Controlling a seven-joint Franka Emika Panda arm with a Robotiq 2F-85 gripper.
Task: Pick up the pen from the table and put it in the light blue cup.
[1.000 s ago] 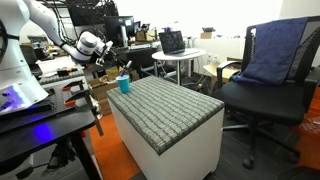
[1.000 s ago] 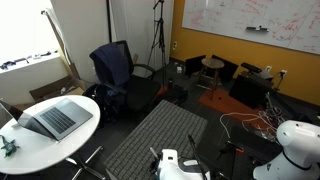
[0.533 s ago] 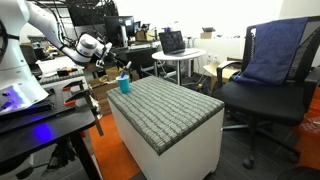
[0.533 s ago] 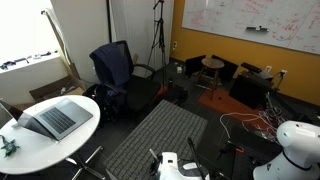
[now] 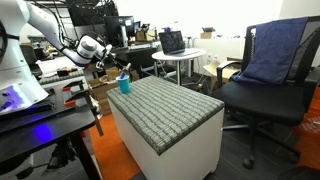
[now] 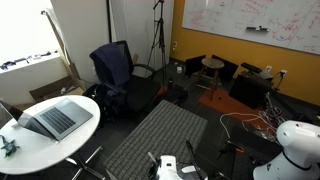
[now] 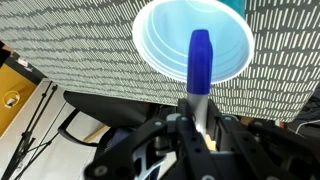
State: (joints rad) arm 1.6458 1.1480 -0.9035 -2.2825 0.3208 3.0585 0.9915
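Note:
In the wrist view my gripper (image 7: 196,118) is shut on the pen (image 7: 200,62), a blue stick with a paler grey end between the fingers. The pen's blue tip points into the open mouth of the light blue cup (image 7: 160,48), which stands on the grey textured table top (image 7: 70,50). In an exterior view the cup (image 5: 124,86) stands at the far corner of the table (image 5: 165,108), with my gripper (image 5: 118,68) just above it. In the exterior view from behind the robot, only the gripper's top (image 6: 167,168) shows at the bottom edge; the cup is hidden.
A black office chair with a blue cloth (image 5: 265,75) stands beside the table. A round white table with a laptop (image 6: 50,120) stands further off. A desk with a purple light (image 5: 35,120) is near the robot base. Cables lie on the floor (image 6: 245,125).
The gripper with the pen has barely shifted above the cup; it sits slightly lower in the view from behind the robot.

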